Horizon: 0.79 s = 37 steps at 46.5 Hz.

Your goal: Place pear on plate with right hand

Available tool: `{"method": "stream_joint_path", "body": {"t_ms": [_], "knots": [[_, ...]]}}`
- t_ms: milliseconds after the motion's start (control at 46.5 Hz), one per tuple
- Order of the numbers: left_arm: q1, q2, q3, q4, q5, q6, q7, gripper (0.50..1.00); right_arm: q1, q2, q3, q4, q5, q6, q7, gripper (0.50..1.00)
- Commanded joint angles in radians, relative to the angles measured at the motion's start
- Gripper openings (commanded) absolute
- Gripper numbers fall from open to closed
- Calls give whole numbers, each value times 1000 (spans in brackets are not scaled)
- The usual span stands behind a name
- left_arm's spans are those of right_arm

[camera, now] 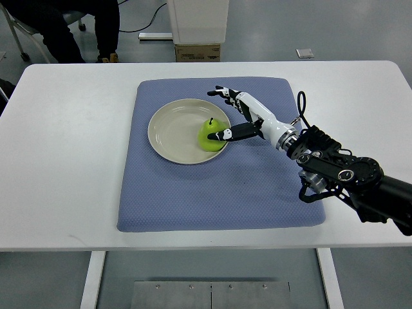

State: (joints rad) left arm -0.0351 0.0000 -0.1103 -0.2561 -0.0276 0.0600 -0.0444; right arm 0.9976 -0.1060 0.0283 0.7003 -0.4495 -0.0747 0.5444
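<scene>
1. One arm in view: right hand [237, 116] comes in from the right edge, over the blue mat [193, 199] on the white table [64, 161]. Left arm not visible.
2. Pear [210, 134], green, upright with stem up, sits on the plate [168, 129], at its right side close to the rim.
3. Hand state: fingers spread, upper fingers [224, 93] reach up and away from the fruit, thumb [226, 135] reaches across the pear, tip past its middle, touching or just clear of it; can't tell which. Not clamped on anything, reads as released.
4. Judgement: placement looks basically done; what's left is the pull-away.
5. Risk: thumb snags the pear if the hand draws back, tipping it or rolling it. It's round-bottomed and near the rim, so a small nudge rightward could send it over the edge onto the mat.
6. Risk: a sideways sweep toward the plate centre would push the pear, maybe slide the plate on the mat too.
7. Risk: forearm hangs low over the mat's right half; dropping it could drag the mat and shift the plate.
8. Safer call: lift up and away to the right first, thumb clear before any sideways motion.
9. Person's legs [84, 29] at top left behind the table, well apart, no interference.
</scene>
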Motion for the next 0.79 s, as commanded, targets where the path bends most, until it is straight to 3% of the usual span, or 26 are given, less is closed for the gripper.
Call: {"method": "stream_joint_path", "body": {"t_ms": [0, 365, 773], "knots": [[0, 0, 0, 0, 0, 0, 0, 1000, -5, -29, 15, 1, 0, 1, 0, 998], [0, 0, 0, 0, 0, 0, 0, 1000, -34, -124, 131, -8, 28, 6, -14, 998], [0, 0, 0, 0, 0, 0, -2, 1000, -63, -115, 375, -134, 69, -7, -127, 998]]}}
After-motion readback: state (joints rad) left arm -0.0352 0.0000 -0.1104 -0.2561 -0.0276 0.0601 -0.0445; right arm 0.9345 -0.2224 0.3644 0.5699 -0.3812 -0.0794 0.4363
